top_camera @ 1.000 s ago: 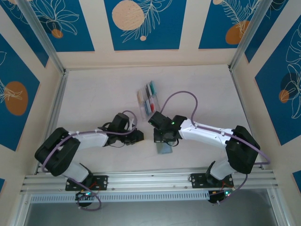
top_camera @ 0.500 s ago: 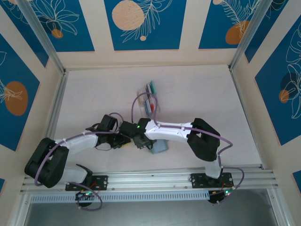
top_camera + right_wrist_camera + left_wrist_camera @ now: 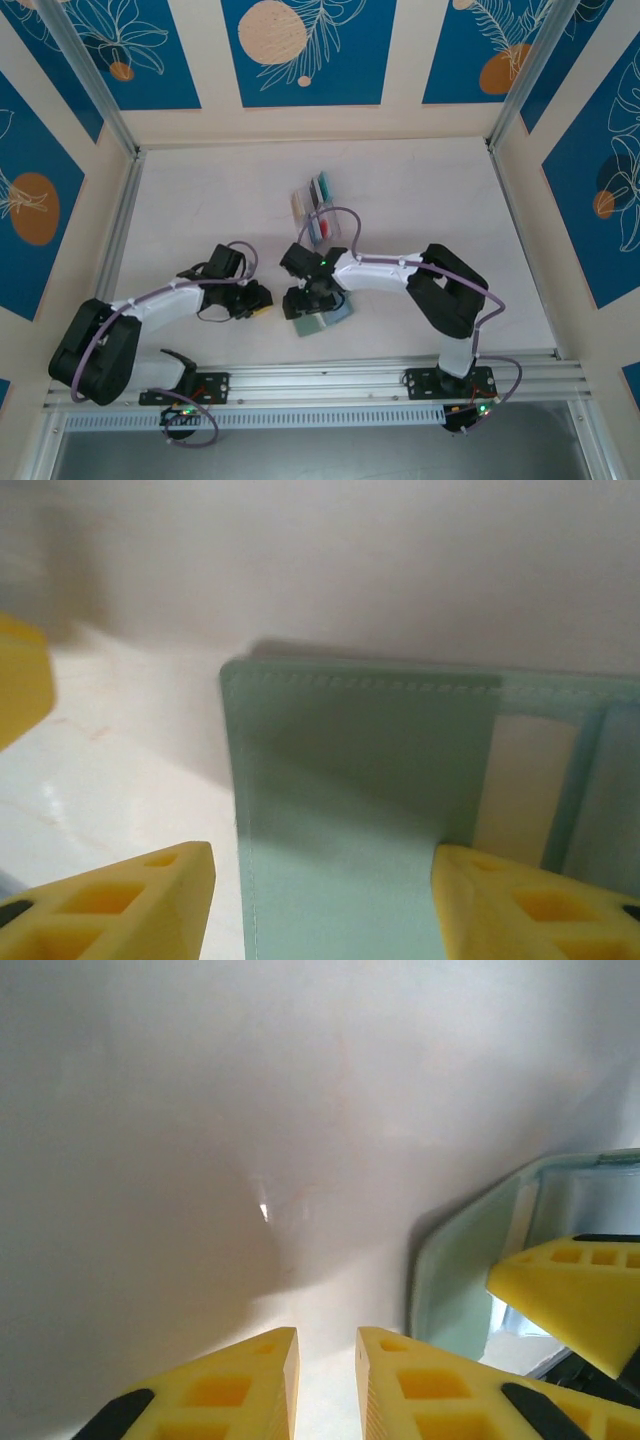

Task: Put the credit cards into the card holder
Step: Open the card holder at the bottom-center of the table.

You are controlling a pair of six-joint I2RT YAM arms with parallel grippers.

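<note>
On the table, the card holder (image 3: 340, 810) lay open and looked light and floppy (best pinched at its stitched edge). The right gripper (image 3: 320, 900) stood open astride it without gripping; the left gripper (image 3: 325, 1380) was nearly closed on nothing.

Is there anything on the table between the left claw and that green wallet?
No. In the top view, bare table separates the left gripper from the card holder; the left wrist view agrees.

Robot lab cell: white table (image 3: 420, 190), aluminium rails (image 3: 320, 378), patterned blue-cream wall panels (image 3: 308, 50)
</note>
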